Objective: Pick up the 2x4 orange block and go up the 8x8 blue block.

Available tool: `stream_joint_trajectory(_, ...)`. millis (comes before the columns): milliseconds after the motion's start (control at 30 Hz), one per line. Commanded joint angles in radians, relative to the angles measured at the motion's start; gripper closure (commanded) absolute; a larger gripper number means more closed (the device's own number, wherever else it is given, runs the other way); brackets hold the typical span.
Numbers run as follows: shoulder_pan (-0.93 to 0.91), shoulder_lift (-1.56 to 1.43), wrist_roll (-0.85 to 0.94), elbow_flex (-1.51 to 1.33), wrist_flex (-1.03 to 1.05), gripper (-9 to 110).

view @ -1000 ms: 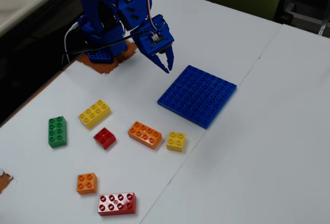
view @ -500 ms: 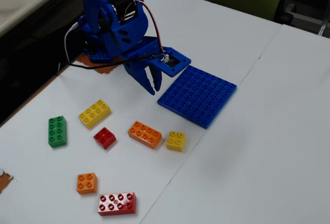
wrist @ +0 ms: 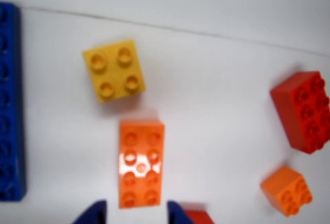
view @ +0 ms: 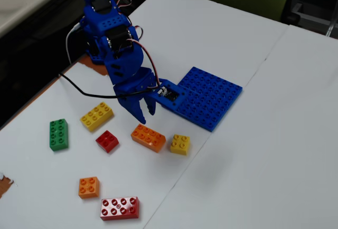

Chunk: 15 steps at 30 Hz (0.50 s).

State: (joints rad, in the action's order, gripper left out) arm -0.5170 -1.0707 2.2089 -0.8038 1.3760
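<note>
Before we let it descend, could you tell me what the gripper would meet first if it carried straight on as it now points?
Probably the orange rectangular eight-stud plastic brick: it lies between the open gripper fingertips in the wrist view, though height above it is unclear.

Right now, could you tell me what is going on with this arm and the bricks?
The blue robot arm's gripper hangs open just above the orange eight-stud plastic brick, which lies flat on the white table, not yet grasped. The wrist view shows the fingers either side of its near end. The large flat blue studded plate sits nearby, bare.
</note>
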Motion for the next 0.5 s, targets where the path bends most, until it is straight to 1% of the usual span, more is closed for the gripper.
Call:
stream_joint_trajectory(0, -0.014, 0.012, 0.035, 0.075, -0.006, 83)
stream_joint_trajectory(233, -0.028, 0.066, 0.058, 0.092, -0.032, 74)
stream_joint_trajectory(467, -0.029, 0.100, 0.048, 0.094, -0.055, 72)
